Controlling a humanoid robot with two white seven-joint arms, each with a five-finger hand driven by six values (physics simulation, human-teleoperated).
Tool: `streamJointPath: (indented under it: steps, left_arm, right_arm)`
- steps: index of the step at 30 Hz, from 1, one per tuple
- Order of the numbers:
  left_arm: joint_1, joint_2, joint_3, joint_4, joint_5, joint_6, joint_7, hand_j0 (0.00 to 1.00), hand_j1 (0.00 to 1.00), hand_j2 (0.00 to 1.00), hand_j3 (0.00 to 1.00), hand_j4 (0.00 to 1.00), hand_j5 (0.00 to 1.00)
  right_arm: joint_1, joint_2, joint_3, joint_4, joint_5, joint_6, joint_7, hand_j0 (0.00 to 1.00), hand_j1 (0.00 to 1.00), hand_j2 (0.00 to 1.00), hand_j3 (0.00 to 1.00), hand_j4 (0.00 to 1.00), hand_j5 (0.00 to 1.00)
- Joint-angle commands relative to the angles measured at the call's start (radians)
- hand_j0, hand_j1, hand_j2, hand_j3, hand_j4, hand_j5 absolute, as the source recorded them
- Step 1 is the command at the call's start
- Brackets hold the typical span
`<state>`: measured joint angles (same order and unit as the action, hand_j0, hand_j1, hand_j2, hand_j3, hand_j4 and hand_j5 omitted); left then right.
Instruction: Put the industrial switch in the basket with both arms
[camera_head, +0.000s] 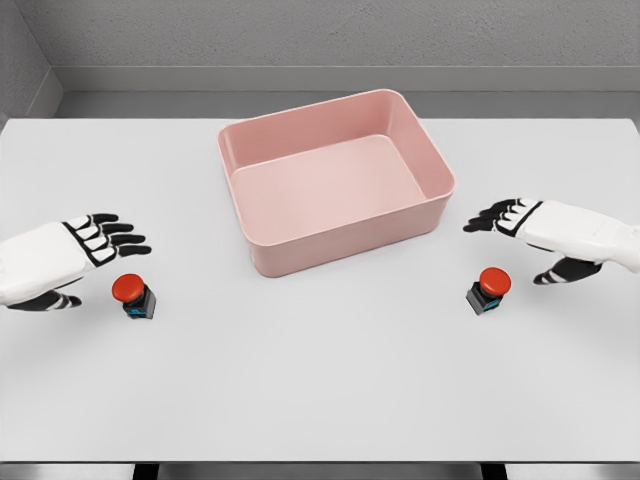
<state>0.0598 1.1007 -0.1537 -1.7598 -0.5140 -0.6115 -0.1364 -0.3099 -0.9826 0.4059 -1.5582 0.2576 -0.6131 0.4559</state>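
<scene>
Hovering open left robot hand (95, 243), right robot hand (512, 217)

The pink basket (335, 180) stands open-topped at the table's (320, 390) far centre — its raised walls are the only barrier. Bare tabletop separates each red-capped switch, left (133, 294) and right (489, 288), from the basket — both approach lanes are unobstructed.

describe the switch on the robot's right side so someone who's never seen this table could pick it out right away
Start at the pink rectangular plastic basket in the middle of the white table. Look toward its near right corner, just below the white right hand. There sits the small black-bodied switch with a red mushroom button; its twin lies far across, by the left hand.
</scene>
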Motion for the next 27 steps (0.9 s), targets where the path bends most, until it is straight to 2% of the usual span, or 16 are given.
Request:
streamJointPath:
  steps: [1,5,8,9,11,13,15,17,24,27]
  left_arm:
    - [0.000,-0.001,0.002,-0.003,0.003,0.001,-0.054,1.00,1.00,1.00,1.00,1.00,1.00]
    - [0.000,-0.031,0.000,-0.004,0.000,0.001,-0.112,1.00,1.00,1.00,1.00,1.00,1.00]
    - [-0.008,-0.047,-0.001,-0.004,-0.006,0.001,-0.124,1.00,1.00,1.00,1.00,1.00,1.00]
    - [-0.011,-0.082,-0.001,-0.004,-0.011,0.001,-0.126,1.00,1.00,1.00,1.00,1.00,1.00]
    - [-0.014,-0.090,-0.004,-0.004,-0.011,0.001,-0.126,1.00,1.00,1.00,1.00,1.00,1.00]
    - [-0.044,-0.108,-0.050,-0.004,-0.011,0.001,-0.126,1.00,1.00,1.00,1.00,1.00,1.00]
    - [-0.048,-0.110,-0.063,-0.004,-0.012,0.001,-0.126,1.00,1.00,1.00,1.00,1.00,1.00]
    - [-0.048,-0.128,-0.063,-0.004,-0.040,0.001,-0.126,1.00,1.00,1.00,1.00,1.00,1.00]
    - [-0.069,-0.130,-0.063,-0.003,-0.050,0.001,-0.124,1.00,1.00,1.00,1.00,1.00,1.00]
    - [-0.071,-0.159,-0.063,0.000,-0.090,0.001,-0.124,1.00,1.00,1.00,1.00,1.00,1.00]
  right_arm:
    - [0.000,-0.015,0.017,0.000,-0.006,0.002,0.000,1.00,1.00,1.00,1.00,1.00,1.00]
    - [-0.003,-0.015,0.054,-0.014,-0.004,0.002,0.000,1.00,1.00,1.00,1.00,1.00,1.00]
    - [-0.003,-0.015,0.082,-0.046,-0.003,0.002,0.000,1.00,1.00,1.00,1.00,1.00,1.00]
    - [-0.003,-0.015,0.082,-0.056,-0.003,0.002,0.000,1.00,1.00,1.00,1.00,1.00,1.00]
    - [-0.005,-0.016,0.082,-0.069,-0.001,0.002,0.000,1.00,1.00,1.00,1.00,1.00,1.00]
    - [-0.006,-0.019,0.082,-0.071,0.002,0.002,0.001,1.00,1.00,1.00,1.00,1.00,1.00]
    - [-0.008,-0.019,0.083,-0.072,0.006,0.002,0.001,1.00,1.00,1.00,1.00,1.00,1.00]
    - [-0.008,-0.018,0.083,-0.072,0.017,0.002,0.001,0.99,0.99,0.99,0.99,0.99,0.99]
    - [-0.009,-0.018,0.106,-0.079,0.038,0.002,0.001,0.97,0.97,0.97,0.97,0.97,0.97]
    - [-0.009,-0.016,0.114,-0.080,0.040,0.002,0.001,0.97,0.97,0.97,0.97,0.97,0.97]
